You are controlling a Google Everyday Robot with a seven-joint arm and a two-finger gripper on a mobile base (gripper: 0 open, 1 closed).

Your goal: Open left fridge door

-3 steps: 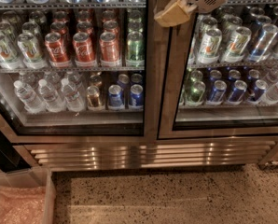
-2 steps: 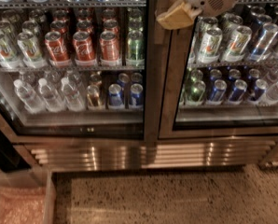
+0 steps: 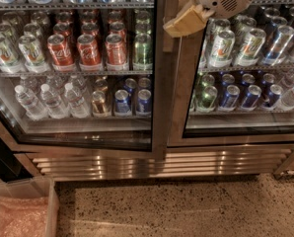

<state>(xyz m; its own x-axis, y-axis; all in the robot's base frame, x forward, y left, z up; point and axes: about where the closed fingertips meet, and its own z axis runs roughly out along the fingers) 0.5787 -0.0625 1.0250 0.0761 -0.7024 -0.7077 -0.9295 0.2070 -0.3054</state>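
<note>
The left fridge door [image 3: 158, 88] is a tall glass door in a bronze-steel frame. Behind its glass stand red cola cans [image 3: 90, 51] and clear water bottles [image 3: 51, 102]. My gripper [image 3: 184, 21], tan-tipped on a white wrist, is at the top of the view, against the steel post where the two doors meet, by the left door's right edge. The door looks slightly ajar.
The right glass door [image 3: 245, 130] shows green-white and blue cans. A slatted steel grille [image 3: 162, 164] runs below both doors. A clear bin with pink wrap [image 3: 18, 214] sits on the speckled floor [image 3: 186, 206] at the lower left.
My gripper has shifted slightly down along the post between the doors. The left door has come slightly ajar; the right door and cans look unchanged.
</note>
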